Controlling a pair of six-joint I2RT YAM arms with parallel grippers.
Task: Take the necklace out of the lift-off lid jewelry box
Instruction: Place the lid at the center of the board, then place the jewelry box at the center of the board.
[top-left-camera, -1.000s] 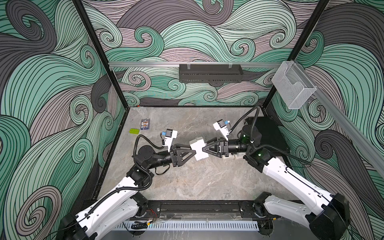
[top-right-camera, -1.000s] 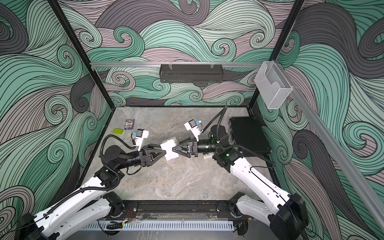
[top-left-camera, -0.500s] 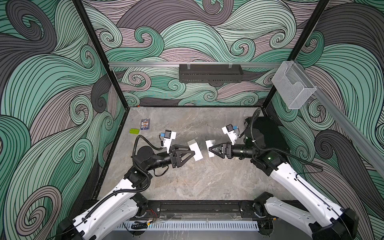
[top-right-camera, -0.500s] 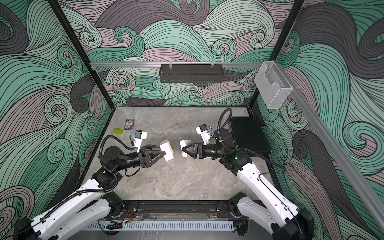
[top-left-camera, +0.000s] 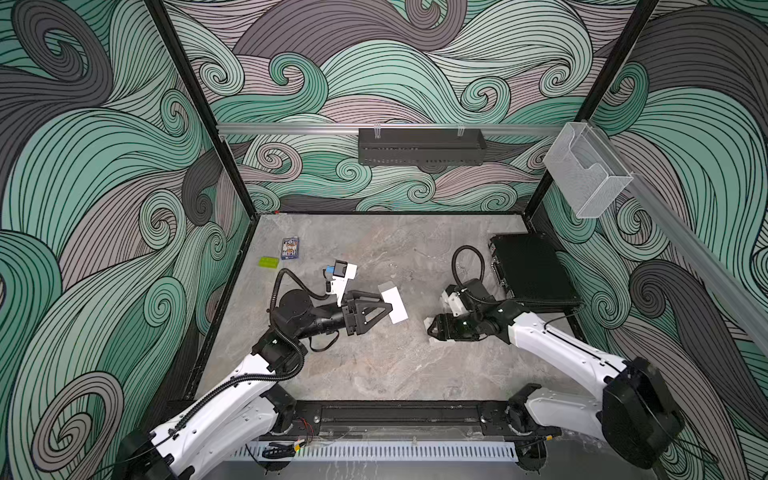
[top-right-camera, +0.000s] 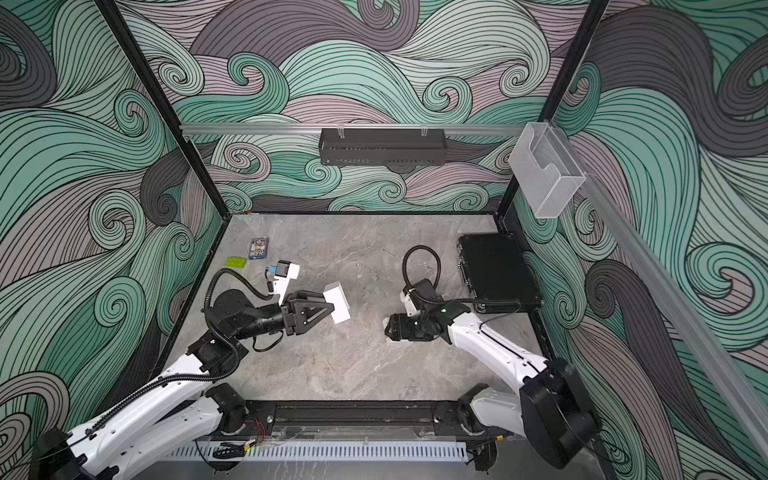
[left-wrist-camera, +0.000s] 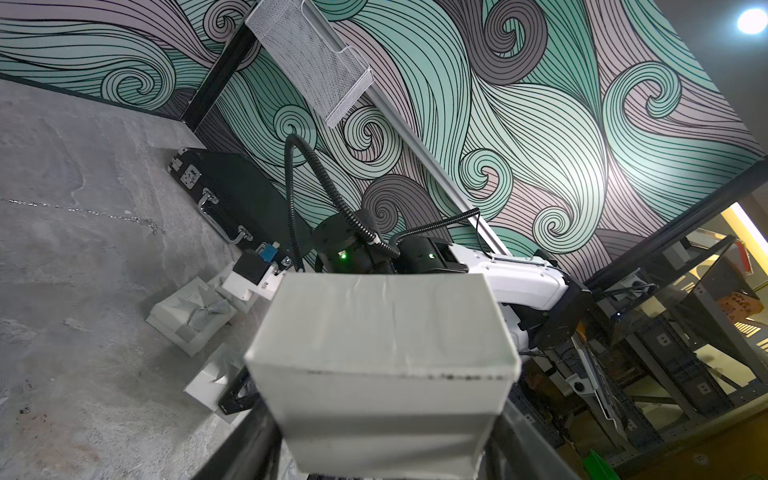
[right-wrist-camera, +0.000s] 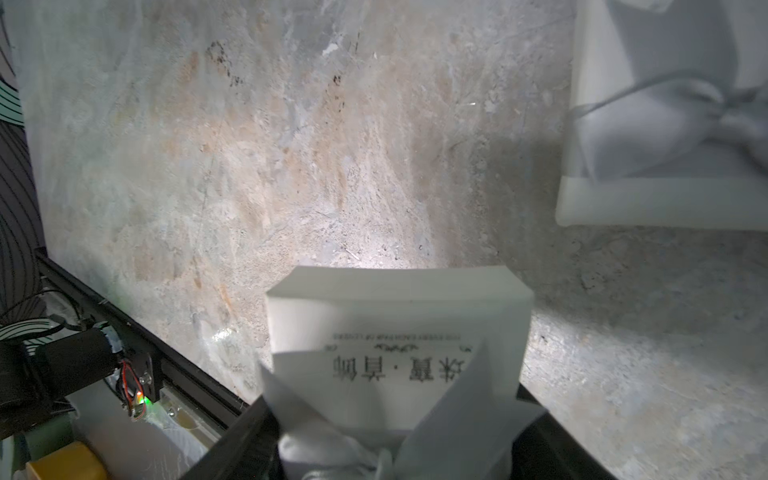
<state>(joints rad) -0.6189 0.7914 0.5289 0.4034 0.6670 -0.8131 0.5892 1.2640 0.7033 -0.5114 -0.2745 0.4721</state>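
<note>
Over the table (top-left-camera: 374, 365), wide-set left jaws clamp the box base (top-left-camera: 392, 305), right jaws its lid (right-wrist-camera: 395, 332).

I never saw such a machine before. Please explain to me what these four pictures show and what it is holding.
This is a robot with two arms over a grey table, each ending in a two-finger gripper. Two pictures look down from above, nearly alike; two come from cameras on the wrists. The left gripper holds a white box in the air. The right gripper holds a white part with print and ribbon, probably the lid, low over the table. Beside it lies a second box with a bow. At the back: a black case, a card pack, a green block.
</note>
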